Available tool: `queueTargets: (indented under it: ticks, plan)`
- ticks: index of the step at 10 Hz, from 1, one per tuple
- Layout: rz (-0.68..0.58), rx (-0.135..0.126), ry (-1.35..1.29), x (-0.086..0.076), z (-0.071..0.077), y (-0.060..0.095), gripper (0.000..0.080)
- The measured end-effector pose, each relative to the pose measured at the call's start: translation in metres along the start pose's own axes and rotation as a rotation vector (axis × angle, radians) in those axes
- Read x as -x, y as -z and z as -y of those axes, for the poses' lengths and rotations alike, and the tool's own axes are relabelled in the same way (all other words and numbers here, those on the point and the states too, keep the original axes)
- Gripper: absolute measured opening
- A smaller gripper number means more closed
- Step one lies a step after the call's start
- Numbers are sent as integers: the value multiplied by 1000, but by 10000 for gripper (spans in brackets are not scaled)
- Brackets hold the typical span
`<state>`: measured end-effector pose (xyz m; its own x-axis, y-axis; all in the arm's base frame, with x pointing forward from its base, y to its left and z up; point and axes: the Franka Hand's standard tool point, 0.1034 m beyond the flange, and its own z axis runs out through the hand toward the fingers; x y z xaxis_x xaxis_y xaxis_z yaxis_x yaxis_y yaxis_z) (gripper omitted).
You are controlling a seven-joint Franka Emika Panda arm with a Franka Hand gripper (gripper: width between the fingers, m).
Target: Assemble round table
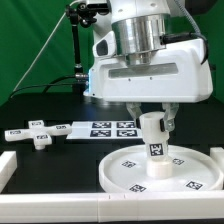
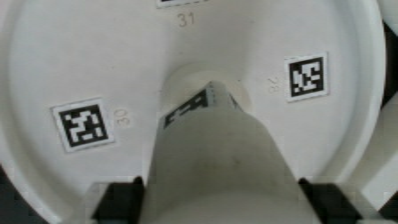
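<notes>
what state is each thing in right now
gripper: shut on the cylinder
cylinder: upright, held, lower end at the disc's middle; cannot tell if seated
disc: flat on the table, rim up
cross: lying loose, apart from the disc
marker board: lying flat

White parts, black-and-white tags, black table (image 1: 40, 106).
The round disc (image 1: 163, 181) is showing white with black-and-white square tags; the cylinder (image 1: 152, 128), cross-shaped piece (image 1: 38, 135) and marker board (image 1: 112, 129) are wearing the same; a green backdrop (image 1: 25, 40) is glowing behind.
</notes>
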<state>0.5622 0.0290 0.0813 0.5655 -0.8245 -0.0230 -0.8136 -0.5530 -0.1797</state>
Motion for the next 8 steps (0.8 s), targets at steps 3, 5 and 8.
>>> queueTargets:
  ticks: [3,5,8]
  plan:
    - [30,11,-291,8,1,-1,409]
    - [40,12,-409,12,3,-2,409]
    - [51,5,-569,12,3,-2,409]
